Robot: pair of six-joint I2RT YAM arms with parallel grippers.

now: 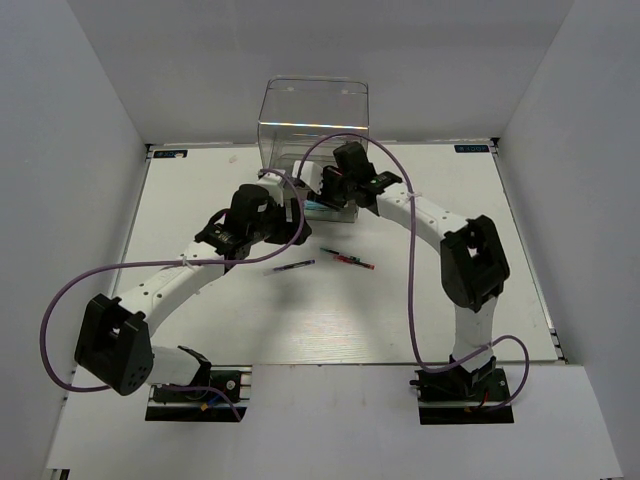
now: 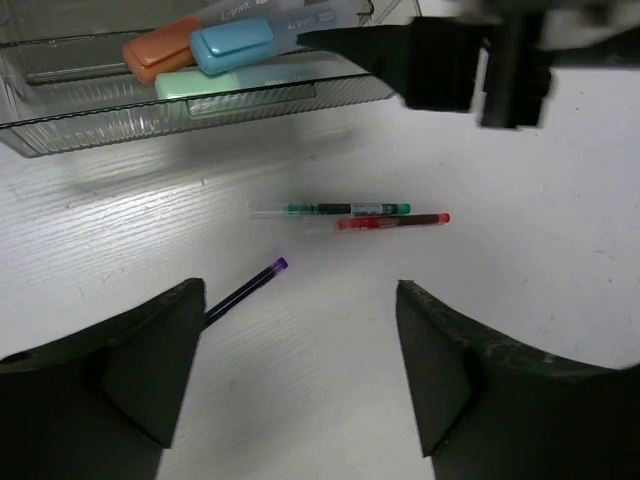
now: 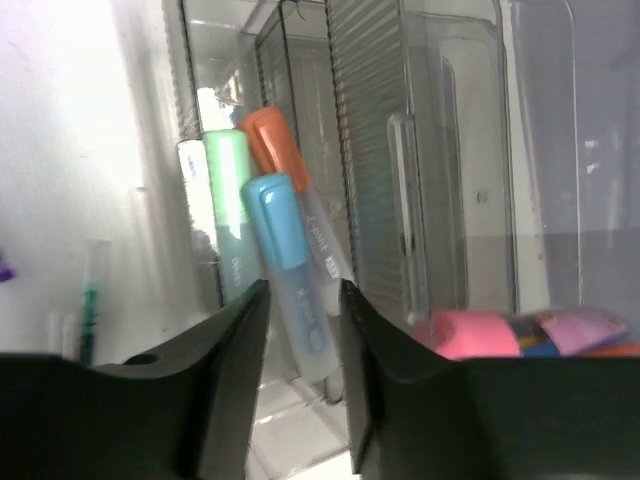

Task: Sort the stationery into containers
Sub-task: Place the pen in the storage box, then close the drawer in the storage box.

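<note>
From above, the white table [image 1: 200, 320] is hemmed by grey walls [image 1: 90, 100] on the left, right and far sides. The clear organizer [image 1: 313, 120] stands at the far edge, in the middle. Both arms bend in towards it and crowd its front, and the broadest room to move lies between the pens and the arm bases. The purple pen [image 1: 293, 267] lies nearly crosswise. The green pen [image 1: 334, 253] and red pen [image 1: 357, 263] sit just right of it, slanting down to the right.

Over the left wrist, the left gripper [image 2: 300, 370] hangs above the table with its jaws wide apart and nothing between them. The purple pen [image 2: 245, 290] runs diagonally, its lower end hidden behind the left finger. Green pen [image 2: 340, 209] and red pen [image 2: 395, 221] lie side by side, well apart from the open drawer [image 2: 60, 135]. In that drawer the orange marker [image 2: 160, 55], blue marker [image 2: 235, 42] and green marker [image 2: 240, 78] lie along its length, caps to the left.

Over the right wrist, the right gripper [image 3: 305, 300] straddles the blue marker [image 3: 290, 270], whose cap points away. I cannot tell whether the jaws pinch it or only flank it. A pink thing [image 3: 475, 333] shows at the lower right.
</note>
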